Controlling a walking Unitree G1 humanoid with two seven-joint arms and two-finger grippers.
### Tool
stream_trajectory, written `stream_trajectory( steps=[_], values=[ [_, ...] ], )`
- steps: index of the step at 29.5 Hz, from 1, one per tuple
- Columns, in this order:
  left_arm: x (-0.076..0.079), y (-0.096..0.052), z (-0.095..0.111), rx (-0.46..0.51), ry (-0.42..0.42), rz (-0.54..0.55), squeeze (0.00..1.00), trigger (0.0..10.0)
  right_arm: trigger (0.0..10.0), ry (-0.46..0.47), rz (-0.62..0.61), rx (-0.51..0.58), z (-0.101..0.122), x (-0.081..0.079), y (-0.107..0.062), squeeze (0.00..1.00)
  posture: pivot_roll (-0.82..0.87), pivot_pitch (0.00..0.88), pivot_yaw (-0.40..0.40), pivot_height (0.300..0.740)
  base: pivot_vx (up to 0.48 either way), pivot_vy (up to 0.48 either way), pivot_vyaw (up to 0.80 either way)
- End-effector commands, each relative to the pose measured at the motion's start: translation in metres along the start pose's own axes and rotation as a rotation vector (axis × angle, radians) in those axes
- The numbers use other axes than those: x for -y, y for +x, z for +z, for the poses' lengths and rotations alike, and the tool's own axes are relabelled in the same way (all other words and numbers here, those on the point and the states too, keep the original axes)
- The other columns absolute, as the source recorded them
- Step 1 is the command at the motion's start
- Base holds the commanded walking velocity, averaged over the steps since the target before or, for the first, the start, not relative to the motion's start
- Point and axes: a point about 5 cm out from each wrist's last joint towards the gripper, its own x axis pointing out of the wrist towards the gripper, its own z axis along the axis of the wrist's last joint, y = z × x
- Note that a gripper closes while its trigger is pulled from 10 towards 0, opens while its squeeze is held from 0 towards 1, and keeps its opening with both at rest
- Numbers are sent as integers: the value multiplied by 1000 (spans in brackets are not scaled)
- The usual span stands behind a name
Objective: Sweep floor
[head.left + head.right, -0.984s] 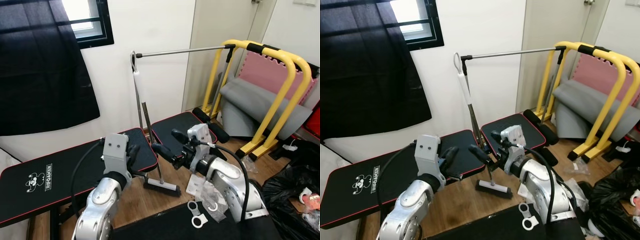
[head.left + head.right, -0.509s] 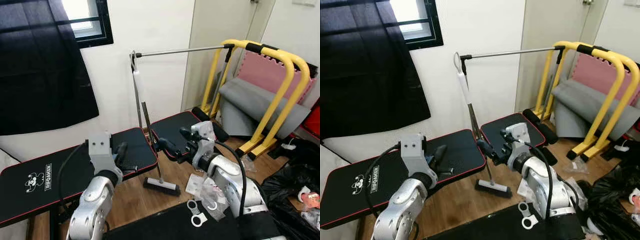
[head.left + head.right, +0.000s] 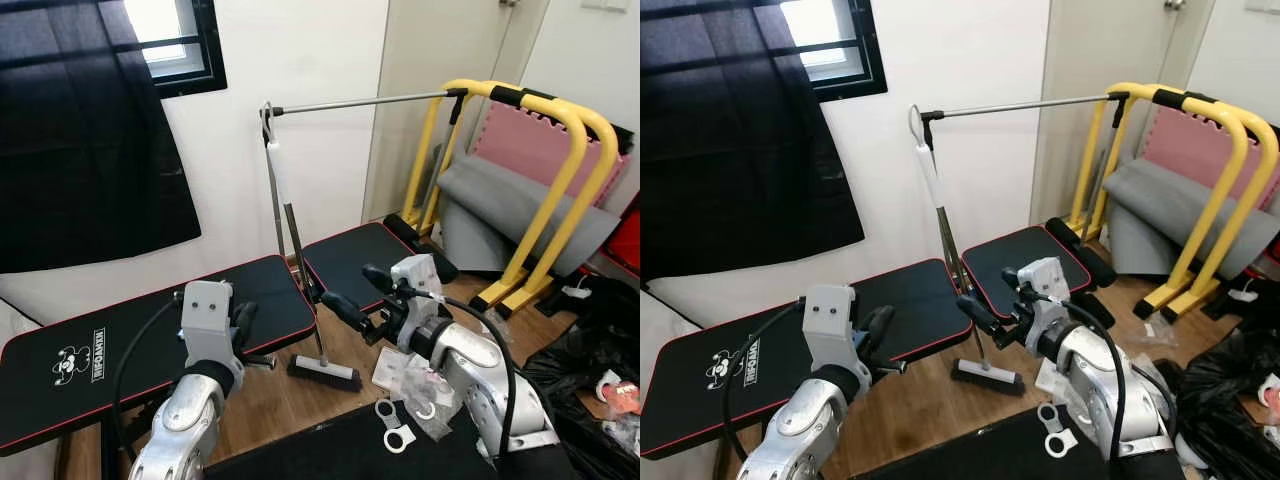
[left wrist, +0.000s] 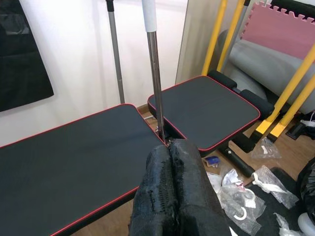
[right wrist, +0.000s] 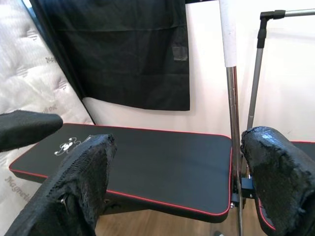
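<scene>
The right gripper (image 3: 992, 318), jaws wide, has moved slightly away from the broom (image 3: 951, 244), ready to grasp; the left gripper (image 4: 174, 191) stays closed, empty.

Black bench (image 3: 150, 330) – red-edged, yellow bars (image 3: 560, 130), pink mat (image 3: 530, 140), white-gripped broom (image 3: 300, 290)

Two arms have rounded, glossy silver shells with black joints. Each wrist carries a boxy light-grey camera housing with small dark screw holes on its face. A black cable loops from each housing back along the forearm. The left gripper (image 3: 243, 322) and right gripper (image 3: 352, 291) each have two long black fingers (image 5: 83, 177) with a rough, textured coating.
</scene>
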Motion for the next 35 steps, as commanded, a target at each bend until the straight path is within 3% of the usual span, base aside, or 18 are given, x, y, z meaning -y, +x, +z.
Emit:
stream_trajectory(
  steps=[1,13,15,21,26,35],
  values=[
    [3,-1,-1,-14,-6,-43,0,10000,10000,-18,16,-8,-1,-1,1,0,-122,0,-28,740,0,0,0],
    [-1,-4,-1,-24,-25,-28,0,10000,10000,-34,23,-11,1,-2,3,0,-112,0,-40,740,0,0,781],
    [-3,-7,-3,-31,-25,-21,0,10000,10000,5,17,13,5,-2,5,0,-104,0,-42,740,0,0,0],
    [-4,-9,-4,-35,-28,-22,0,10000,10000,5,13,48,7,-2,5,0,-105,0,-38,740,92,0,0],
    [-1,-7,-3,-30,-39,-34,0,10000,10000,-35,22,6,3,-1,2,0,-112,0,-38,740,310,0,758],
    [0,-7,-4,-31,-44,-44,0,10000,10000,-61,18,-11,0,-1,2,0,-110,0,-47,740,318,0,0]
  ],
)
